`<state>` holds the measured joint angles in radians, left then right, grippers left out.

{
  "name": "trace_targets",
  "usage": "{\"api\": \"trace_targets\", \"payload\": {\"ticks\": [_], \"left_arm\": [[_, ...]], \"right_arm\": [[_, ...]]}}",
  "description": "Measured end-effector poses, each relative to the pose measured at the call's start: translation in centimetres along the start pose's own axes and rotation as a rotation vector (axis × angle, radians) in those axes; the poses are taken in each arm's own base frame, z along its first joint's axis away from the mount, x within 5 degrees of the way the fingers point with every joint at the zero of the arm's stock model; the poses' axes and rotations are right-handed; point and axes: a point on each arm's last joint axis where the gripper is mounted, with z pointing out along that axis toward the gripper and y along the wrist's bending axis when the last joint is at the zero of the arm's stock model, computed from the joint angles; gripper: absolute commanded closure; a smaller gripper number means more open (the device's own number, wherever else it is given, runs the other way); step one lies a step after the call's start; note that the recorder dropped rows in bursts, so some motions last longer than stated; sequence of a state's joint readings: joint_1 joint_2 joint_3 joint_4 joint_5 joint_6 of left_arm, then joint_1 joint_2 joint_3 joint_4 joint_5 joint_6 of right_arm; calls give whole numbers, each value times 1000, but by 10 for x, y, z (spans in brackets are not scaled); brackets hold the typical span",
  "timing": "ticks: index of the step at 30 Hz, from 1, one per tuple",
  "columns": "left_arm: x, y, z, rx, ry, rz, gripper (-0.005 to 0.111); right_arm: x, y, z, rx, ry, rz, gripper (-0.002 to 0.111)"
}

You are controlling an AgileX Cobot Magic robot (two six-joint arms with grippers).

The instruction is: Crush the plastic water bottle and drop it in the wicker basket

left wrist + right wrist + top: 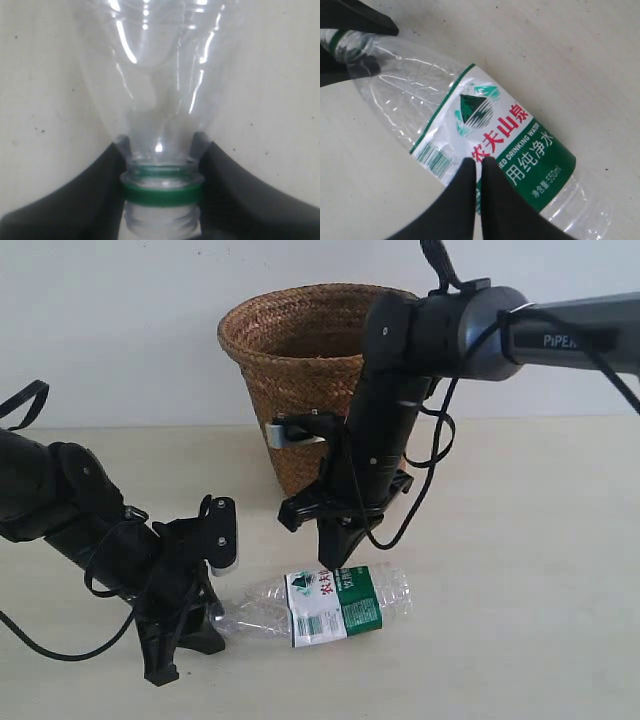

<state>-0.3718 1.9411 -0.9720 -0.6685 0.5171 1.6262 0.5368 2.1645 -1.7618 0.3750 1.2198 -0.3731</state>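
plastic bottle (pixel 335 606) on its side, neck in left gripper (pixel 161 172)

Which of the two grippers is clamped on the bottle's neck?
The left gripper: its fingers close on the neck of the plastic water bottle. The right gripper, fingers shut together, only points down at its middle.

left end effector (pixel 161 142) low, clamped on plastic water bottle (pixel 335 605) neck | right end effector (pixel 478 164) pointing down, fingers together, arm raised
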Motion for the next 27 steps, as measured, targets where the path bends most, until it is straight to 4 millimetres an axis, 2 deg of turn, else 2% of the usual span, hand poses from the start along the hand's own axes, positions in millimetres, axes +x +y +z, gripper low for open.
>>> {"api": "trace_targets", "payload": {"ticks": [16,20,27], "left_arm": [[0,0,0,0,1,4,102],[0,0,0,0,1,4,102],[0,0,0,0,-2,-1,102]], "right_arm": [[2,-27,71,-16,148,56,108],[2,-31,78,-35,161,73,108],[3,-34,78,-68,167,113,108]]}}
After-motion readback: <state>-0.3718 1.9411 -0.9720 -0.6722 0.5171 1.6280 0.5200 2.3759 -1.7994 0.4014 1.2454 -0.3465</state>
